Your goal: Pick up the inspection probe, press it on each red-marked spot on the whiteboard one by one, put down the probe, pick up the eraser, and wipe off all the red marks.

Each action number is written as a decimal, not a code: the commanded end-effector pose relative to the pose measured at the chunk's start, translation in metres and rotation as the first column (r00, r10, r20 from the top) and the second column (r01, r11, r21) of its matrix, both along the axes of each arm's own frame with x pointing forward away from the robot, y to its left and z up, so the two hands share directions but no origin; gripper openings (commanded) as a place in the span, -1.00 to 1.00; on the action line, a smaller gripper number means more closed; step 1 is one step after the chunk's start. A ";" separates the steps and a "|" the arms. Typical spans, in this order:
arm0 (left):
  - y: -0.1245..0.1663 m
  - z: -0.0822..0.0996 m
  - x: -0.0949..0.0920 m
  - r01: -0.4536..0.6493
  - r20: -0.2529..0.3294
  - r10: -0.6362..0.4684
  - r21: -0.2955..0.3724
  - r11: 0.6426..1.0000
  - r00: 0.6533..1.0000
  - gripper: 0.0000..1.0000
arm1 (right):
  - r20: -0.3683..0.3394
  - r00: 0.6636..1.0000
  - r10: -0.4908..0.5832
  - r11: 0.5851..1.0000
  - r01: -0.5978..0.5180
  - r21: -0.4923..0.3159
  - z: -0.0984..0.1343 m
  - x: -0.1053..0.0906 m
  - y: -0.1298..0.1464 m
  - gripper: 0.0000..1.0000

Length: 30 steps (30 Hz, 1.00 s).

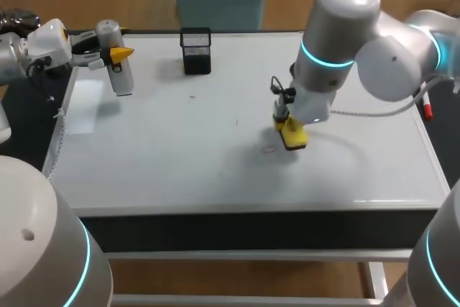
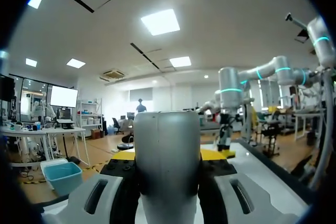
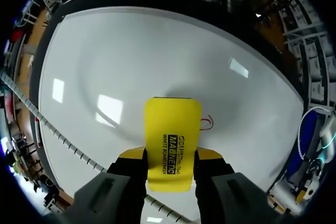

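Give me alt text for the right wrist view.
The right arm's jaws grip a yellow eraser from both sides over the whiteboard. A small red mark shows on the board just beside the eraser's far end.

Eraser point(image 3: 172, 140), yellow, held in right gripper point(image 3: 170, 153): black lettering printed on its upper face, one bold word in a dark box, smaller lines above and below. Whiteboard point(image 3: 131, 66): one small red mark point(image 3: 207, 123) beside eraser
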<state>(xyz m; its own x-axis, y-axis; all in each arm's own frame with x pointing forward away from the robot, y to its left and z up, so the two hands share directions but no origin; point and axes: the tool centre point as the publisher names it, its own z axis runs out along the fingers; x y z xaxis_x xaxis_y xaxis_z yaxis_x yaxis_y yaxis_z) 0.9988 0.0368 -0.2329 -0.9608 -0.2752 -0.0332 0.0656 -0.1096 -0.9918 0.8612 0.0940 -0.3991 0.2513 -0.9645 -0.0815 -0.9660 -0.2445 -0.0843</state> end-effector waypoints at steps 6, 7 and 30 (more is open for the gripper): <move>0.000 0.000 0.001 0.002 0.002 -0.002 -0.001 1.000 1.000 -1.00 | 0.006 0.998 0.064 0.998 -0.064 -0.025 -0.005 -0.014 0.027 -1.00; 0.000 0.000 0.001 0.002 0.002 -0.002 -0.001 1.000 1.000 -1.00 | 0.007 0.998 0.066 0.997 -0.066 -0.027 -0.007 -0.016 0.029 -1.00; 0.000 0.000 0.001 0.002 0.002 -0.002 -0.001 1.000 1.000 -1.00 | -0.020 0.991 0.136 0.990 -0.137 -0.035 -0.021 -0.031 0.057 -1.00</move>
